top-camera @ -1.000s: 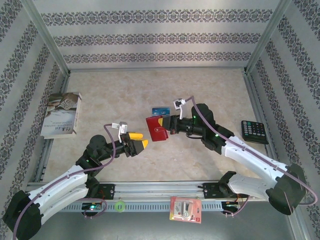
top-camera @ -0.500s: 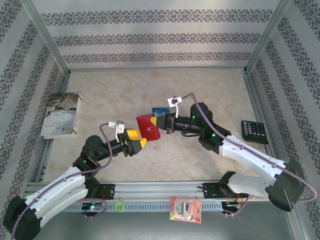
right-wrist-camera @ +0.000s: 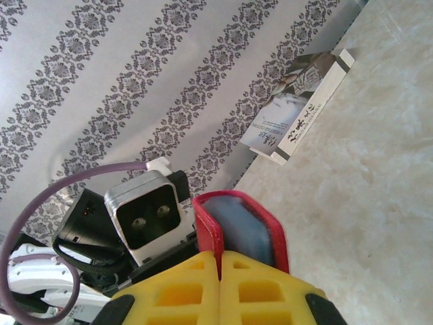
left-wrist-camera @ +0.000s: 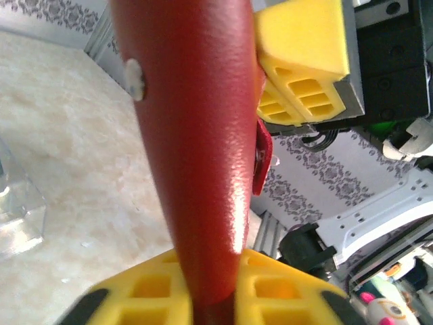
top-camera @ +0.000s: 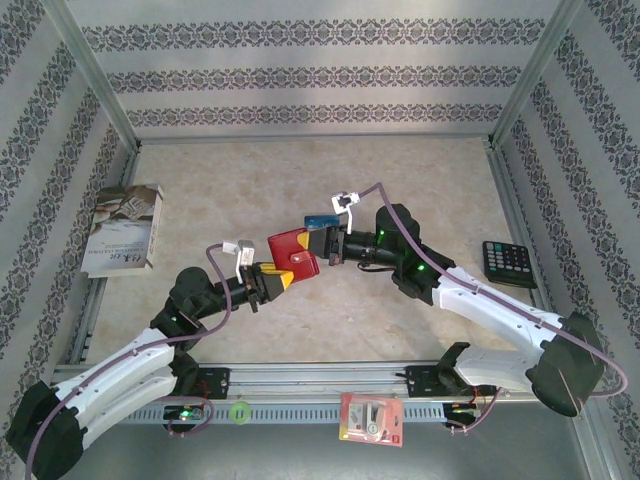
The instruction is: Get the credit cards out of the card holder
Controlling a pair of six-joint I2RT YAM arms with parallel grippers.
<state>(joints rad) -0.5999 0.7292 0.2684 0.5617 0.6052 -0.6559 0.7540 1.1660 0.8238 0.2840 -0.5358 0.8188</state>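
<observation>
So, in the overhead view the red card holder (top-camera: pixel 292 254) is found just left of the frame's middle, pinched from both ends: the left gripper (top-camera: pixel 279 278) is clamped on its lower-left edge and the right gripper (top-camera: pixel 321 246) on its upper-right edge. One blue credit card (top-camera: pixel 320 221) is seen lying on the table (top-camera: pixel 250 180) just above the right gripper, apart from the holder. In the left wrist view the holder (left-wrist-camera: pixel 196 149) is shown rising from between that gripper's yellow fingers (left-wrist-camera: pixel 277 298) at the bottom edge, with a metal snap stud (left-wrist-camera: pixel 135 77) on its red face and a clear plastic stand (left-wrist-camera: pixel 17 210) at the left edge. In the right wrist view the red rim (right-wrist-camera: pixel 206 223) is squeezed between closed yellow fingers, and a grey-blue pocket (right-wrist-camera: pixel 240 230) is visible inside. As for writing: lettering is printed on the book (top-camera: pixel 123 227) at the left of the overhead frame, but it can't be read. Same goes for the calculator (top-camera: pixel 510 263) at the right and the red-and-white blister pack (top-camera: pixel 371 418) at the bottom.
</observation>
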